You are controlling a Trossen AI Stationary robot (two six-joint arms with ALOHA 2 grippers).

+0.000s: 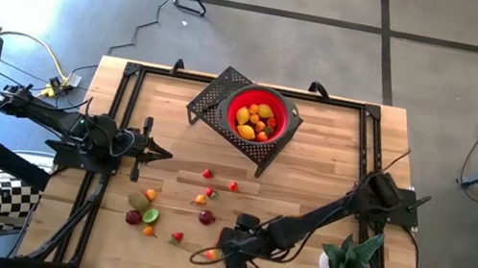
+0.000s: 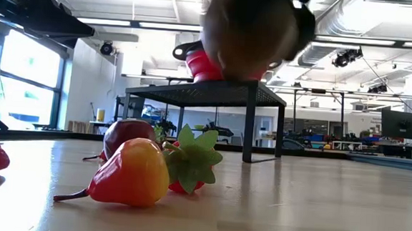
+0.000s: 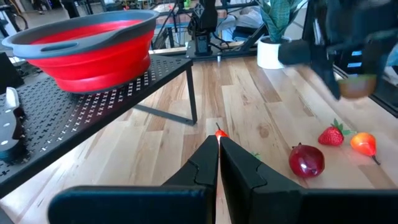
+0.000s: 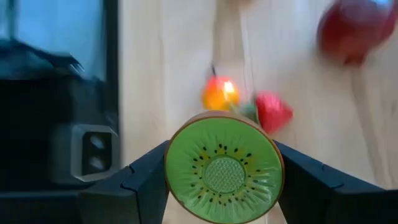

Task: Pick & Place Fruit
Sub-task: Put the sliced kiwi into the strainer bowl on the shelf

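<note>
My right gripper [image 4: 224,169] is shut on a kiwi half [image 4: 224,163] whose green cut face looks at the wrist camera. It hangs over the table's near middle [image 1: 235,248], above an orange fruit [image 4: 221,93], a strawberry [image 4: 273,111] and a dark red fruit [image 4: 351,28]. Several more toy fruits lie scattered on the wood [image 1: 151,214]. The red bowl [image 1: 261,118] sits on a black mesh stand [image 1: 216,96] and holds several fruits. My left gripper [image 1: 156,151] waits, shut, at the table's left side. My right gripper pinches the kiwi half by two opposite sides of its brown rim [image 4: 169,163], one finger [image 4: 146,177] on each side. The fingers come from above, pointing down. The kiwi is lifted clear of the table, its cut face turned up toward the wrist.
A spiky green plant in a white pot [image 1: 349,260] stands at the near right, close to the right arm. The stand's legs [image 2: 250,122] rise from the far middle of the table. Black rails [image 1: 367,126] run along the table's sides. Bare wood lies between stand and scattered fruit.
</note>
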